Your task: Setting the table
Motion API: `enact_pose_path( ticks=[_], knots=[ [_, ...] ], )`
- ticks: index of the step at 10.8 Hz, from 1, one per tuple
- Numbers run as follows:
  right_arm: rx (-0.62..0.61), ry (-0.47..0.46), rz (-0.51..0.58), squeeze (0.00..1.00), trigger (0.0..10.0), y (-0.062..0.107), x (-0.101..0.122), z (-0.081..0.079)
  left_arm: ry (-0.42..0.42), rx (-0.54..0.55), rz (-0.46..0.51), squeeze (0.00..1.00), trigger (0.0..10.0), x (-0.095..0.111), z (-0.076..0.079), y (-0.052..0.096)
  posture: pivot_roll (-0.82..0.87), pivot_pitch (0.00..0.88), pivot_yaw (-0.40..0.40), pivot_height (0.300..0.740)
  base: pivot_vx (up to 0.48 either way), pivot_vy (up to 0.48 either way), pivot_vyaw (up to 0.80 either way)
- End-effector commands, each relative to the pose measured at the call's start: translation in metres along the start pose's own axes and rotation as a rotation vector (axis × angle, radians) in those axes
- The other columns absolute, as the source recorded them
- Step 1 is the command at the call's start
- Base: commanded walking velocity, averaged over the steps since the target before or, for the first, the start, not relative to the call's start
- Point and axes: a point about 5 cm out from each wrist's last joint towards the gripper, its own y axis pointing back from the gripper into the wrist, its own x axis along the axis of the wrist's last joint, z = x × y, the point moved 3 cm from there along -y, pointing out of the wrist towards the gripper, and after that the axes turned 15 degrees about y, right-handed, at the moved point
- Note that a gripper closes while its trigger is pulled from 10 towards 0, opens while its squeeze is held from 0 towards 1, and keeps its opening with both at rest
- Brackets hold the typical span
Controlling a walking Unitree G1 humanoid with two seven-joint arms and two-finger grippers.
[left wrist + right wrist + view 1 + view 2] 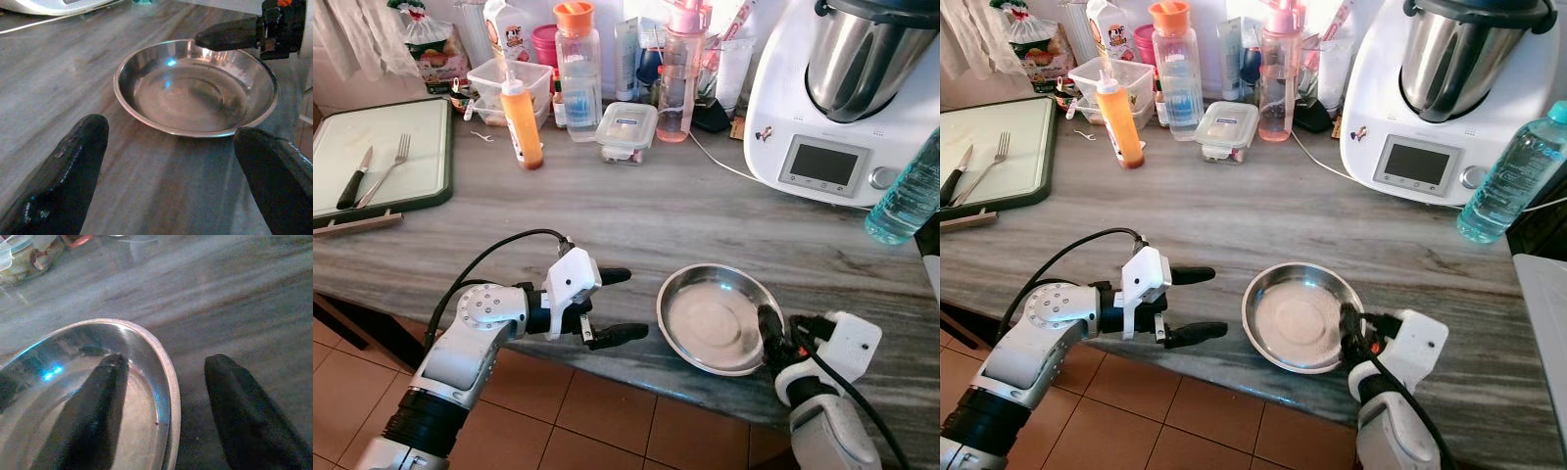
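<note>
A round steel plate lies on the grey stone counter near its front edge. My right gripper is at the plate's right rim and stands open. In the right wrist view one finger is inside the plate, the other is outside, and the rim runs between them. My left gripper hovers open over the counter's front edge, just left of the plate, with nothing in it. A fork and a knife lie on a green-rimmed board at the far left.
A white kitchen machine stands at the back right, with a blue water bottle beside it. An orange sauce bottle, clear bottles and a lidded box crowd the back. Tiled floor lies below the counter edge.
</note>
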Motion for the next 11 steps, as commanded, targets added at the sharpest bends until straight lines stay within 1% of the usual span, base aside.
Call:
enact_pose_path(
  ticks=[1,4,5,6,7,9,10,11],
  knots=[
    [0.000,0.003,0.011,1.00,10.0,-0.002,0.003,0.000,-0.024,-0.009,0.001,0.00,10.0,0.005,0.001,-0.001,0.08,0.089,0.001,0.740,0.000,0.000,0.00],
    [0.005,0.064,0.076,1.00,10.0,0.000,0.014,0.000,-0.021,-0.002,0.011,0.00,10.0,0.008,0.000,-0.002,0.09,0.091,-0.004,0.740,0.000,0.000,0.00],
    [0.018,0.111,0.118,1.00,10.0,0.001,0.023,-0.002,-0.017,-0.001,0.015,0.00,10.0,0.009,0.000,-0.003,0.08,0.092,-0.010,0.740,0.000,0.000,0.00],
    [0.015,0.129,0.142,1.00,10.0,0.001,0.028,-0.001,-0.015,-0.001,0.019,0.00,10.0,0.009,0.000,-0.004,0.08,0.088,-0.011,0.740,0.000,0.000,0.00],
    [-0.016,0.172,0.194,1.00,10.0,0.001,0.039,0.004,-0.010,-0.003,0.031,0.00,10.0,0.010,0.003,-0.007,0.08,0.086,-0.018,0.740,0.000,0.000,0.00],
    [-0.033,0.279,0.262,1.00,10.0,-0.002,0.054,0.005,0.007,0.004,0.056,0.00,10.0,0.014,0.004,-0.008,0.09,0.099,-0.027,0.740,0.000,0.000,0.00],
    [-0.029,0.337,0.313,1.00,10.0,-0.003,0.067,0.002,0.010,0.004,0.063,0.00,10.0,0.017,0.004,-0.007,0.09,0.099,-0.026,0.740,0.000,0.000,0.00],
    [-0.046,0.346,0.317,1.00,10.0,-0.004,0.068,0.005,0.012,0.014,0.075,0.00,10.0,0.020,0.001,-0.007,0.10,0.104,-0.028,0.740,0.000,0.000,0.00]
  ],
)
